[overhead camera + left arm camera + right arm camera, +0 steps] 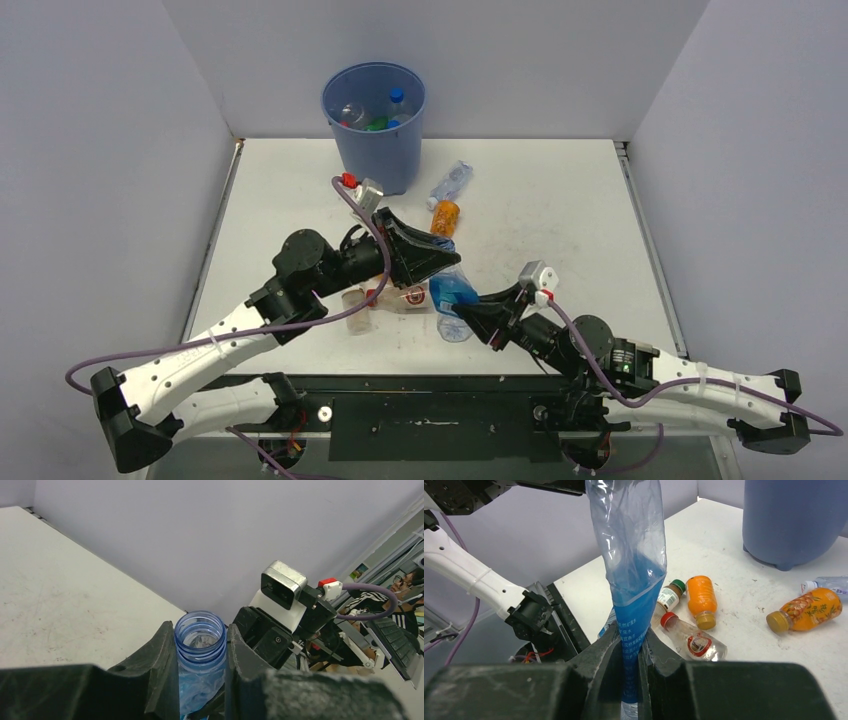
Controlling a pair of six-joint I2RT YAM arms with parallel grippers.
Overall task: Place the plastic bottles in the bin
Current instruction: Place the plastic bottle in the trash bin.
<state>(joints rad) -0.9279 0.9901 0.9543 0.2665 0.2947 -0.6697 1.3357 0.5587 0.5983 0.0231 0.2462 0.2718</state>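
A crumpled clear bottle with a blue label (452, 293) is held off the table between both grippers. My left gripper (440, 264) is shut on its open, capless neck (200, 639). My right gripper (469, 313) is shut on its flattened labelled body (631, 585), pinched between the fingers (609, 652). The blue bin (372, 130) stands at the back and holds several bottles (396, 102). Two orange bottles (700, 599) (808, 611), a clear red-capped one (693, 641) and a green-capped one (668, 597) lie on the table.
A clear bottle (450, 183) and an orange one (445, 217) lie just right of the bin's base. Other bottles (398, 298) lie under my left arm. Grey walls close in the table at the back and both sides.
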